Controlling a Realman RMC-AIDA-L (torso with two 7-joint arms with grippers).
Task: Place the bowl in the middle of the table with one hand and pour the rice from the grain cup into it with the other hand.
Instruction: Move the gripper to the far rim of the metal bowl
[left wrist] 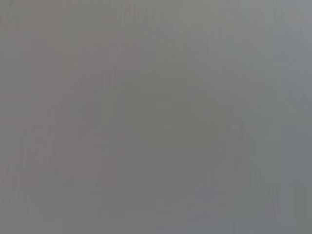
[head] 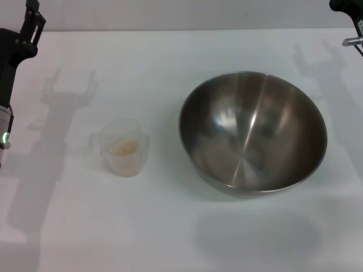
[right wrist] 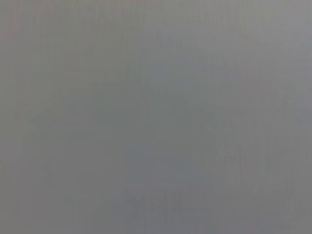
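Note:
The steel bowl (head: 253,131) stands right of the table's (head: 170,226) centre, and nothing lies inside it. Left of it stands the small clear grain cup (head: 122,147), upright, with a thin layer of pale rice (head: 123,148) in its bottom. My left gripper (head: 32,14) hangs high at the far left edge, well behind and left of the cup; its forked shadow on the table shows the fingers apart, holding nothing. Only a corner of my right gripper (head: 349,8) shows, at the top right behind the bowl. Both wrist views are plain grey and show none of these things.
The white tabletop runs to a pale back wall along the top of the head view. Shadows of both arms fall on the table, one left of the cup and one behind the bowl's right side.

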